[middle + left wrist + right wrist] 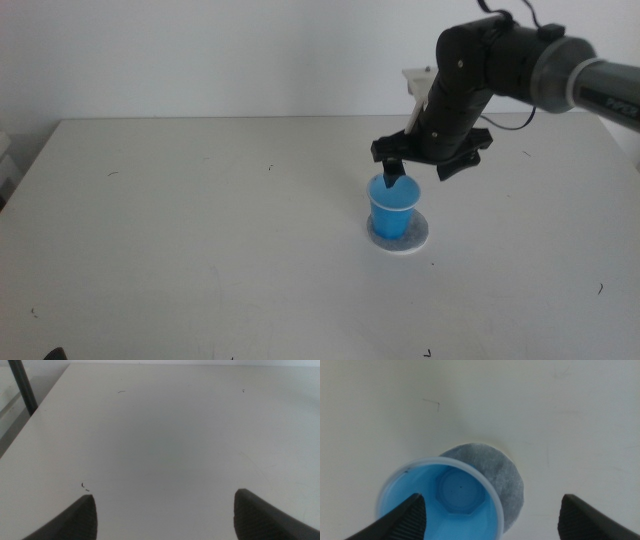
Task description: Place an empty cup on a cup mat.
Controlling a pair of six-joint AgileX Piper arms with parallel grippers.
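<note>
Right gripper (396,172) hovered right of frame centre, jaws spread, one inside the cup (393,207) standing on the cup mat (421,236). Thin, light plastic probably flexed; hold its rim gently.

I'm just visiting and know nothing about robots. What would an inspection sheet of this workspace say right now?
Surface: white table with a few small dark scuff marks.
Job's things: blue cup stands upright on the grey cup mat; its inside looks empty in the right wrist view.
Clutter: nothing seen.
Grippers: right end effector is right above the cup's rim, jaws open, one tip at the rim; left end effector is open over bare table, away from the cup.
Cables: black cable loops behind the right arm.
Surroundings: plain white wall; dark post beside the table edge.
</note>
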